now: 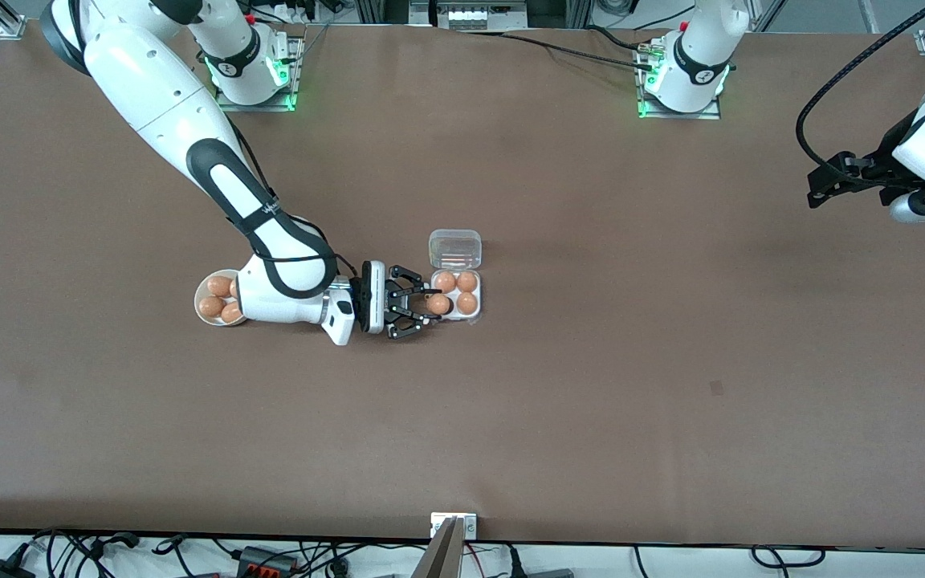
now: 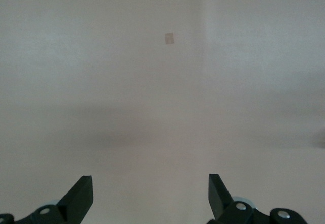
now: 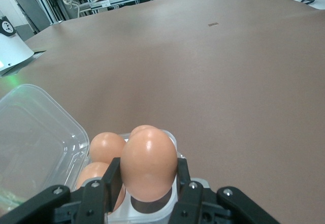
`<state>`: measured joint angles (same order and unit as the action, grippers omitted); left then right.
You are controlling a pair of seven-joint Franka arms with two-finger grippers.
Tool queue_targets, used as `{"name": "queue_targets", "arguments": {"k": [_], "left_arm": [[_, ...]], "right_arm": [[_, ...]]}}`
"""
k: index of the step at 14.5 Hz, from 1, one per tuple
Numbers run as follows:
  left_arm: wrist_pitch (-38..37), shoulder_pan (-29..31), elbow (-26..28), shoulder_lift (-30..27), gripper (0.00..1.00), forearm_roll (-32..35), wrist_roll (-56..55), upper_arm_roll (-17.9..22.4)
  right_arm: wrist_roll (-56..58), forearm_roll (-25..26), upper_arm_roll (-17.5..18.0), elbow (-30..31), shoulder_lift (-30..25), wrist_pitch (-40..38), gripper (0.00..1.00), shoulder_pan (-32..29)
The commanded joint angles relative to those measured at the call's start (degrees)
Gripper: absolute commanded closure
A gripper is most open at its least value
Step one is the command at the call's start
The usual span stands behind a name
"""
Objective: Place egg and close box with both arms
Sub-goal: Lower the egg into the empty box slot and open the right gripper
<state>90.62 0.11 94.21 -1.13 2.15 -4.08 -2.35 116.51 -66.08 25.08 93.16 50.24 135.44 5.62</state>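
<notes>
three eggs already sit in the box [image 1: 472, 315], filling every cell but the one nearest the right arm and the front camera. over that last cell the right gripper [image 1: 429, 306] reaches in from the right arm's end of the worktop [image 1: 591, 401], its fingers [image 3: 112, 183] clenched on the egg [image 1: 438, 304]. in the right wrist view this egg [image 3: 148, 163] stands upright between the two black fingers, with the empty white cell showing just beneath it and the other eggs in their cells next to it. whether it touches the tray cannot be told.

the box's clear lid [image 1: 455, 249] lies folded open on the side of the box away from the front camera, flat on the worktop.

a round white bowl [image 1: 204, 315] rests toward the right arm's end, beside the box but apart from it, partly covered by the right arm's wrist; at least three more eggs [image 1: 211, 306] show in it.

the left gripper [image 1: 817, 191] waits in the air at the left arm's end of the worktop, well apart from the box. its fingers [image 2: 80, 197] are spread wide with nothing between them, only bare worktop and a small dark mark [image 2: 169, 39] below.
</notes>
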Motion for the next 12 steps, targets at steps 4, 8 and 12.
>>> {"name": "queue_targets", "arguments": {"k": [4,8,12], "left_arm": [[-1.14,0.33,-1.4,0.34,0.0,-0.39,0.56,-0.2],[-1.23,0.33,-1.4,0.34,0.0,-0.39,0.56,-0.2],[-1.23,0.33,-1.4,0.34,0.0,-0.39,0.56,-0.2]], "right_arm": [[4.95,-2.3,0.85,-1.05,1.97,2.37,1.0,0.27],[4.95,-2.3,0.76,-3.77,3.72,2.37,1.0,1.14],[4.95,-2.39,0.67,-3.95,3.81,2.54,1.0,1.41]]}}
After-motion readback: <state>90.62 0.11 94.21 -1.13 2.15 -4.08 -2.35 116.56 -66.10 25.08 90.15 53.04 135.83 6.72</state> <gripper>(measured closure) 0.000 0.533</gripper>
